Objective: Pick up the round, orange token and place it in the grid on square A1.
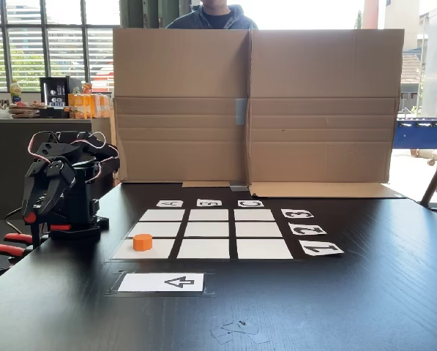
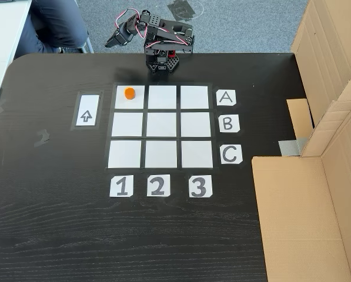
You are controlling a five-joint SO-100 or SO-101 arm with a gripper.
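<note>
Cardboard screen, arrow card, perhaps tape.

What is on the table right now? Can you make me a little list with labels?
token: orange token sits flat on square A1, near that cell's top edge in the view from above
grid: grid of nine white cells; the other eight are bare
labels: A B C along one side, 1 2 3 along another
arrow card: arrow card lies beside the grid
gripper: gripper folded back at the arm's base, away from the token, holding nothing
backdrop: cardboard wall stands at the table's edge
</note>
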